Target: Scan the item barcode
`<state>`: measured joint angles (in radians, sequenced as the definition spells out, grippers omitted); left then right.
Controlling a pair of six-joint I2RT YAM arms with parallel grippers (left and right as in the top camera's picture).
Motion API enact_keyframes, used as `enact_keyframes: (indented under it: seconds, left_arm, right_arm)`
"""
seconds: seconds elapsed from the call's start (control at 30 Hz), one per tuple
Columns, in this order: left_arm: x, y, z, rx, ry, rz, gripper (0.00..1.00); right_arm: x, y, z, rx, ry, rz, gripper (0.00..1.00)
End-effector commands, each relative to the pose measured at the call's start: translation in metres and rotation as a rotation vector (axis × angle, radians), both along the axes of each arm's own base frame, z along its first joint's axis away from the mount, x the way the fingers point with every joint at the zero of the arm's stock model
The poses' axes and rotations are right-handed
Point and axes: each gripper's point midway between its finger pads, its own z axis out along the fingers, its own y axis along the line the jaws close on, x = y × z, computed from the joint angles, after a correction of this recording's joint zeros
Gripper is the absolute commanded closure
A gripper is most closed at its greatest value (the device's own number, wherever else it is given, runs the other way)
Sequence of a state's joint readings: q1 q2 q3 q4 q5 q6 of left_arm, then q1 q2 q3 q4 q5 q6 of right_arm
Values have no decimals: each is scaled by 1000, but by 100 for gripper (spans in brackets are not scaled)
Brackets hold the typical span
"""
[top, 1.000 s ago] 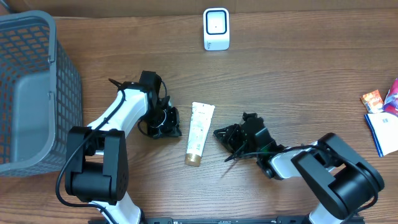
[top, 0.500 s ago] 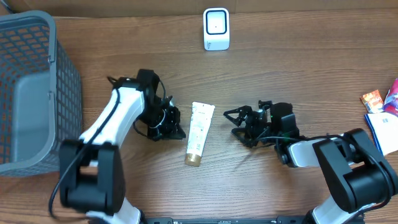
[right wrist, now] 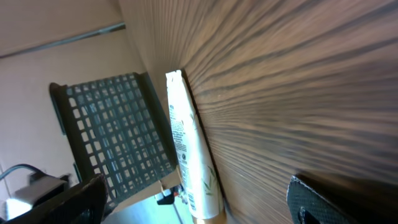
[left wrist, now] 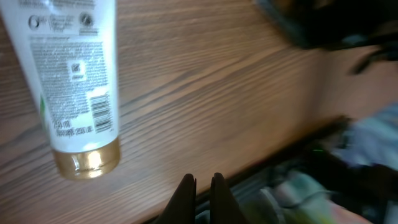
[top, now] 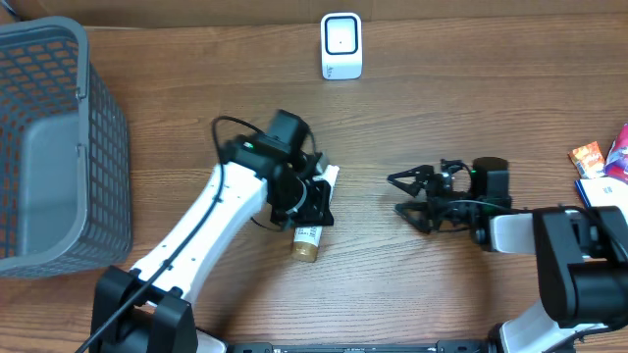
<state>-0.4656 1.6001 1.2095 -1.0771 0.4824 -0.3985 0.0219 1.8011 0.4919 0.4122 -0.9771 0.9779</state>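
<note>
Overhead: we note the white tube [top: 307, 238] lying flat at mid-table [top: 471, 108], its gold cap [top: 305, 252] toward the robot. The middle of the tube is covered by the left arm. The white scanner [top: 341, 46] stands at the far edge, well apart from the tube. A grey mesh basket [top: 59, 147] sits far left, and coloured packets [top: 601, 157] lie at the right edge.

Left wrist: we see the left tool [left wrist: 202, 185] with its fingers pressed together on nothing, just beside the cap and apart from it. The tube's printed side faces up, and its barcode [left wrist: 99, 112] sits near the cap. Beside the barcode a line ends in "ml"; the rest is too small to read.

Right tool [top: 406, 196]: its jaws are spread wide and empty, right of the tube and pointing at it.
</note>
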Motion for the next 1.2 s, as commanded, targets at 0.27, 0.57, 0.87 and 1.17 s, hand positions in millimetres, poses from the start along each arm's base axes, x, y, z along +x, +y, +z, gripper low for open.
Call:
enact_keyframes:
  seconds: [0.27, 0.57, 0.87, 1.17]
  left_arm:
    - [-34, 20, -69, 277, -12, 4, 96]
    - [-43, 55, -93, 434, -21, 30, 96]
    - [-27, 84, -93, 553, -79, 78, 96]
    - [-1, 103, -94, 530, -103, 183, 96]
  right_arm:
    - [-25, -34, -46, -97, 117, -64, 6]
    - [-26, -33, -45, -92, 116, -61, 7]
    - [-30, -21, -45, -92, 111, -18, 4]
    - [-36, 25, -35, -59, 108, 65, 0]
